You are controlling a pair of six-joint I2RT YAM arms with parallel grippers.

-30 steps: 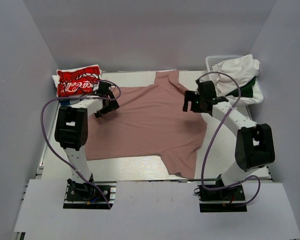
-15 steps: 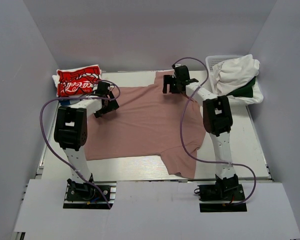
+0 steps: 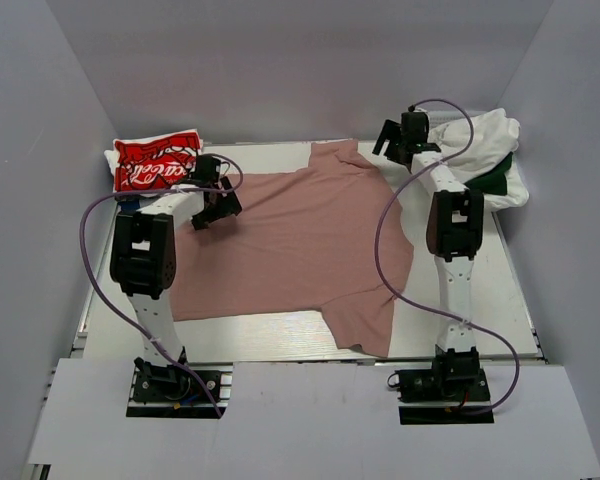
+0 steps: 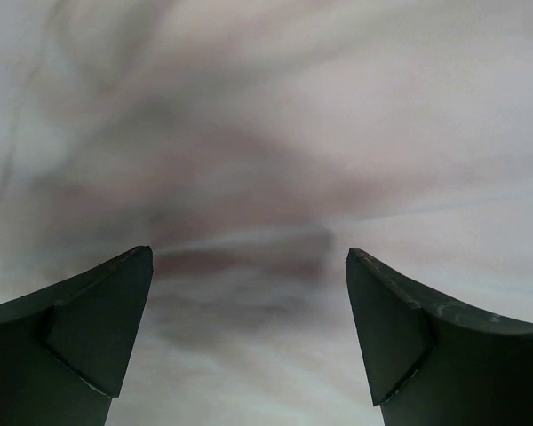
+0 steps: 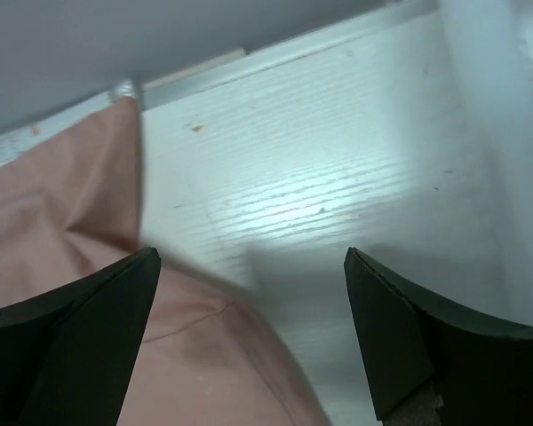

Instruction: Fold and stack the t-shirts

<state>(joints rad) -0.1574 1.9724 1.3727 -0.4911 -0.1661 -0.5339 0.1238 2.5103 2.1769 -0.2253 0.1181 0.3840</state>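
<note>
A dusty-pink t-shirt (image 3: 295, 240) lies spread flat across the table. My left gripper (image 3: 215, 200) is open and hovers low over the shirt's far left part; its wrist view shows pink cloth (image 4: 249, 160) between the open fingers. My right gripper (image 3: 392, 143) is open above the far right of the table, by the shirt's far sleeve (image 5: 62, 204) and the bare table. A folded red t-shirt with white script (image 3: 158, 160) lies on a white one at the far left. White and dark green shirts (image 3: 480, 150) are piled in the basket.
A white lattice basket (image 3: 425, 122) stands at the far right corner, next to my right gripper. Grey walls enclose the table on three sides. The white table top (image 3: 270, 335) shows along the near edge.
My right arm swung from the shirt's right side to the far collar area and then right, toward the basket. My left gripper barely shifted.
</note>
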